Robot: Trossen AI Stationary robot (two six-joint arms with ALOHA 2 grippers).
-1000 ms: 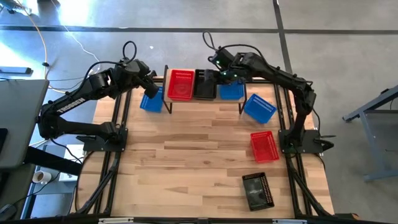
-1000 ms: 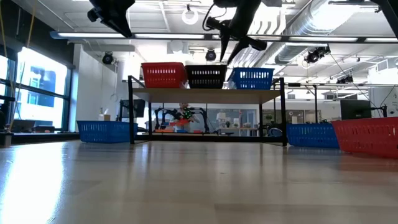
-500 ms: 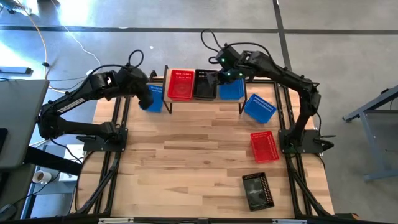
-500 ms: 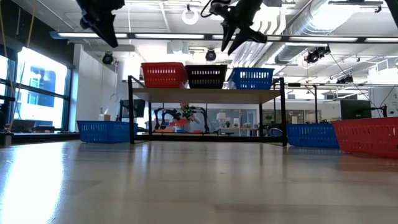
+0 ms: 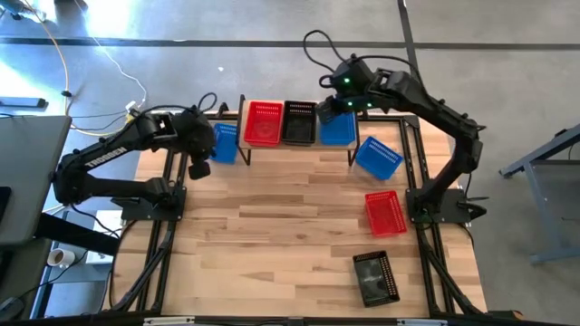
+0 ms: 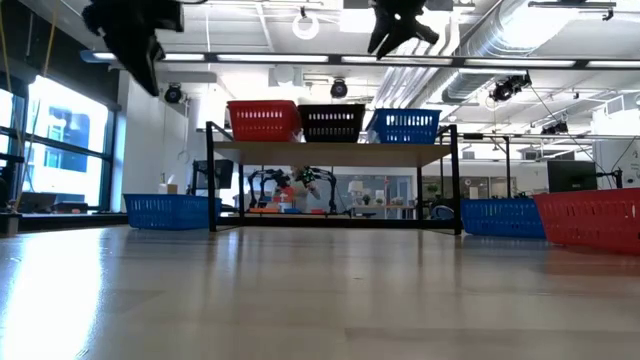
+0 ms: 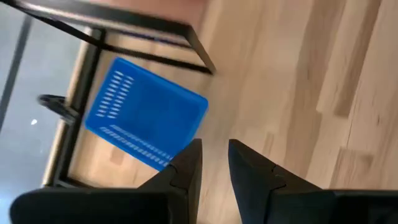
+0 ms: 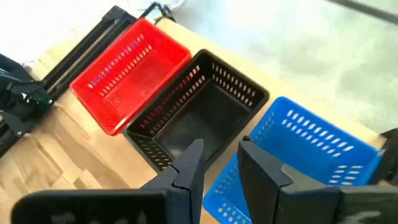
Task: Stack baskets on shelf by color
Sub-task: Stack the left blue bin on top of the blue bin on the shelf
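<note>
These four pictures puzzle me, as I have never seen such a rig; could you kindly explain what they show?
Two dark robot arms work at a wooden table. One camera looks straight down, one sits at tabletop height, and one rides on each wrist. A small wood-topped shelf on black legs carries a red perforated plastic basket, a black one and a blue one. More baskets lie on the table. The left pincer hangs near a blue basket; the right pincer hangs above the shelf. Neither holds anything.
</note>
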